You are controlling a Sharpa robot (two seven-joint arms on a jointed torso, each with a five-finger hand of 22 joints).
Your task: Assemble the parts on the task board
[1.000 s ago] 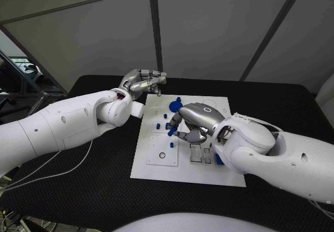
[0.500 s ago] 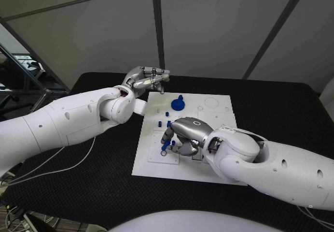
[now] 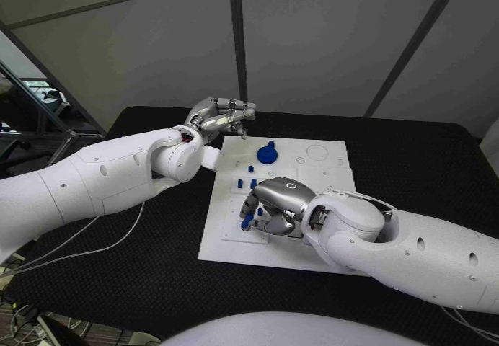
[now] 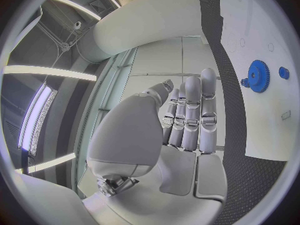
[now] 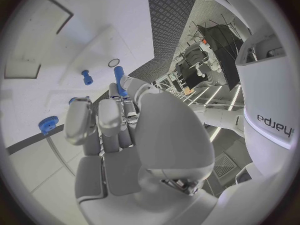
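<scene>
The white task board lies mid-table. My right hand hovers low over its front left part and pinches a small blue peg at its fingertips. In the right wrist view the blue peg points at a small ring hole, with another blue peg standing close by. A blue gear sits near the board's far edge, with short blue pegs between it and my right hand. My left hand hangs above the board's far left corner and holds nothing; its fingers lie straight.
Rectangular slots sit on the board beside my right hand. Black table surrounds the board. My right forearm covers the board's front right part.
My right hand has carried the blue peg from the board's middle toward its front left, down to the ring hole. The left hand has stayed nearly still.
</scene>
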